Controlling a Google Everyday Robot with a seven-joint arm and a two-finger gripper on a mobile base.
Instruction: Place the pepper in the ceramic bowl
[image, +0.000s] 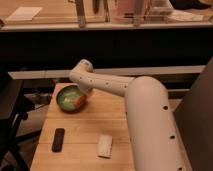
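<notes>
The green ceramic bowl (64, 98) stands at the far left of the wooden table (85, 127). The small orange-red pepper (80, 101) lies at the bowl's right inner side. My white arm reaches from the right across the table, and my gripper (85, 93) is right over the bowl's right edge, just above the pepper. The arm's wrist hides most of the gripper, and I cannot tell whether it touches the pepper.
A black remote-like bar (58, 139) lies at the front left of the table. A white rectangular block (105, 145) lies at the front middle. A black chair (11, 112) stands left of the table. A dark counter runs behind.
</notes>
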